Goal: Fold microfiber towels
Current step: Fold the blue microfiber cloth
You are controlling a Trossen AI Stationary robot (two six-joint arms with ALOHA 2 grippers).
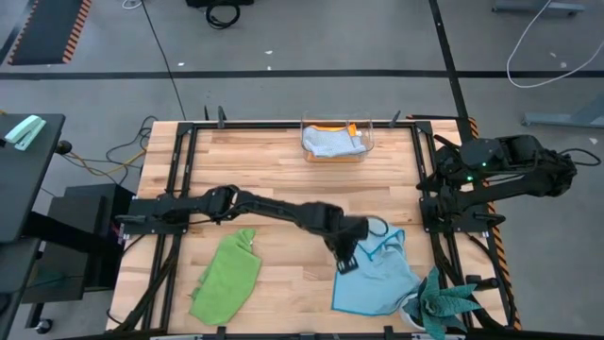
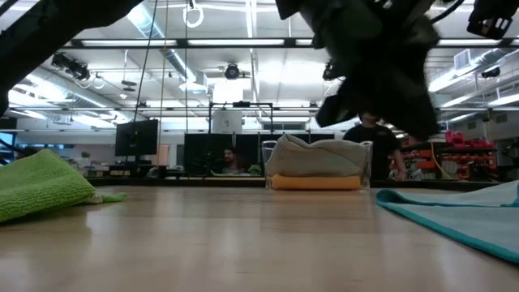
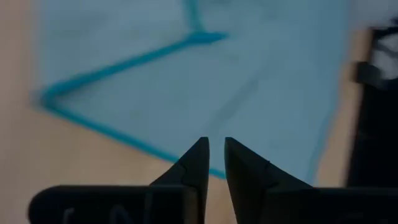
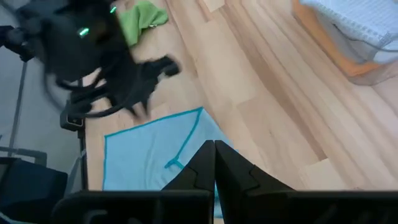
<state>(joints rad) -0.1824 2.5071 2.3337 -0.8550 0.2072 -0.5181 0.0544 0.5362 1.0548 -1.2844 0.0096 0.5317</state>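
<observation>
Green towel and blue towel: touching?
Apart. High view shows bare wood between the green towel and the blue towel.

Dark jointed arms, green light, tapered pincer (image 3: pixel 214 163)

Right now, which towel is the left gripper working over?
The light blue towel, near the plant. The left gripper hangs at its edge; the green towel lies apart, and the grey and orange ones sit in the clear box.
</observation>
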